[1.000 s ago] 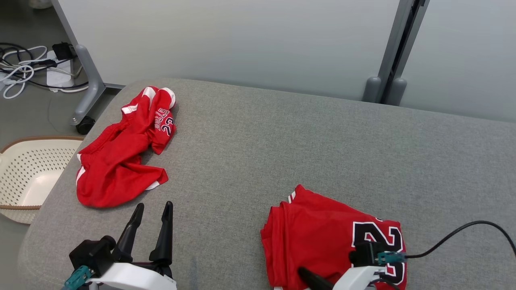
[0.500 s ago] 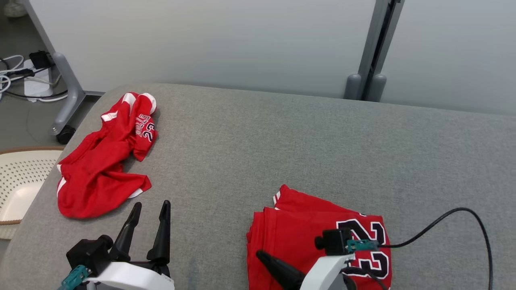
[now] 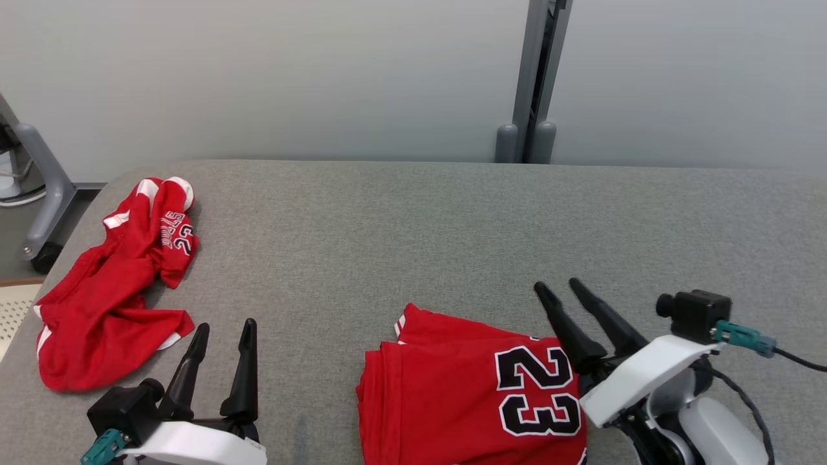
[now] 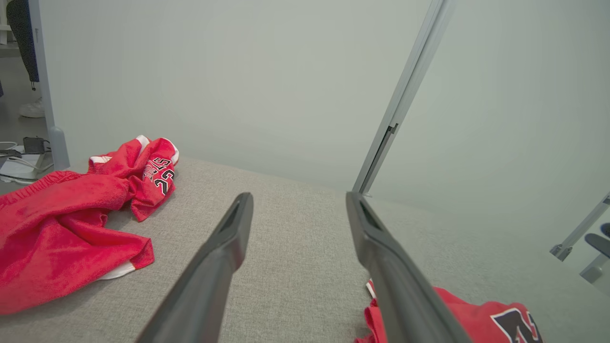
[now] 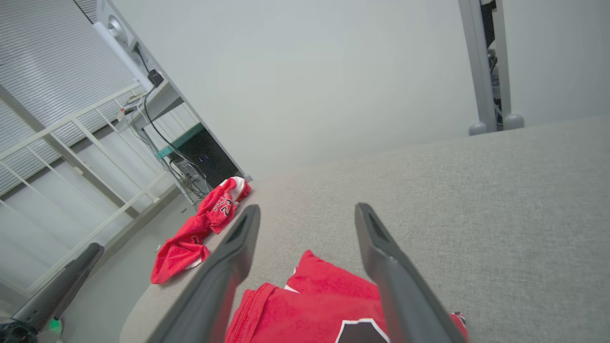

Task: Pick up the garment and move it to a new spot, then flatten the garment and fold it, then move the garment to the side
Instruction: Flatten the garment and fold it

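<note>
Garment (image 3: pixel 446 400) lies folded, red, white-edged black 23 facing up.

Two red garments (image 3: pixel 471 400) (image 3: pixel 103 303), one grey table (image 3: pixel 387 226), four dark fingers (image 3: pixel 187 374) (image 3: pixel 242 368) (image 3: pixel 565 326) (image 3: pixel 610 323).

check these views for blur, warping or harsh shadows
Head view: sharp, soft even light, only a faint shadow beside the crumpled jersey. Left wrist view: the left fingers blur near the lens, the post leans. Right wrist view: the right fingers blur likewise, scene tilted.
</note>
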Controlling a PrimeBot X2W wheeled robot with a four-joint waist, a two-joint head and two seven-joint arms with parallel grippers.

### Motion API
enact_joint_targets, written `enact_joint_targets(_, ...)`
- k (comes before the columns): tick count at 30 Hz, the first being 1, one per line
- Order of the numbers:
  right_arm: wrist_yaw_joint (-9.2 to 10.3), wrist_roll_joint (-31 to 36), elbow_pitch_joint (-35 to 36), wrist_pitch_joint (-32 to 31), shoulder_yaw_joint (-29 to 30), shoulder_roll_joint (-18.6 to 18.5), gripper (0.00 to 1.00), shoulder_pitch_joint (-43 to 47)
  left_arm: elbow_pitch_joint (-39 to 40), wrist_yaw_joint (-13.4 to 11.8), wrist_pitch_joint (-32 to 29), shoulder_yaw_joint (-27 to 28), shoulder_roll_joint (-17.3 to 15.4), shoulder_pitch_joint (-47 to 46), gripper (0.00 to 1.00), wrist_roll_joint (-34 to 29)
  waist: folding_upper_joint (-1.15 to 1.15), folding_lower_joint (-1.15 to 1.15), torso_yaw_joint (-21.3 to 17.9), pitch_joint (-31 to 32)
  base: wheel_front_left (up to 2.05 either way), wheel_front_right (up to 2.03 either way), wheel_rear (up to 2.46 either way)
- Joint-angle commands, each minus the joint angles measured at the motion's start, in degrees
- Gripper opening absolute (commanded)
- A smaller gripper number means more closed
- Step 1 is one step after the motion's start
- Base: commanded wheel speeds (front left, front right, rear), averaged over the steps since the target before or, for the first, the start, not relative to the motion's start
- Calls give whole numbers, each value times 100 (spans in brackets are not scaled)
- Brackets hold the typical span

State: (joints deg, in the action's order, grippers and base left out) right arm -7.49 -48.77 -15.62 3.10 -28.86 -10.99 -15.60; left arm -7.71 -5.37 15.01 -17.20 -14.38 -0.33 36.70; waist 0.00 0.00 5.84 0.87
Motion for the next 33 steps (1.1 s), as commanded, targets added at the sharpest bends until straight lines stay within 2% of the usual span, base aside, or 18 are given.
enact_joint_targets(1,-1,198,157,38,245,-39,100,110,36,-22,10,62,-48,17,100,-15,0,0,-87,21,0,0,0)
enact_joint_targets(4,-1,703,526,32,811,-24,100,298,85,-23,12,129,-70,5,100,-57,0,0,-181,19,0,0,0)
enact_joint_targets(9,-1,1411,1156,33,1697,213,100,767,215,-119,13,220,-69,26,100,-114,0,0,-292,17,0,0,0)
enact_joint_targets(17,-1,2546,1688,87,2539,451,100,1552,369,-179,12,456,-40,132,100,-313,0,0,-436,49,0,0,0)
enact_joint_targets(20,-1,3065,1681,208,2662,390,100,1732,515,-251,10,488,-94,231,100,-808,0,0,-516,46,0,0,0)
enact_joint_targets(23,-1,3405,1593,365,2644,355,100,1774,598,-284,11,544,-48,311,100,-991,0,0,-545,44,0,0,0)
enact_joint_targets(33,-1,3779,1374,570,2778,382,100,1790,556,-221,10,621,111,452,100,-1210,0,0,-519,66,0,0,0)
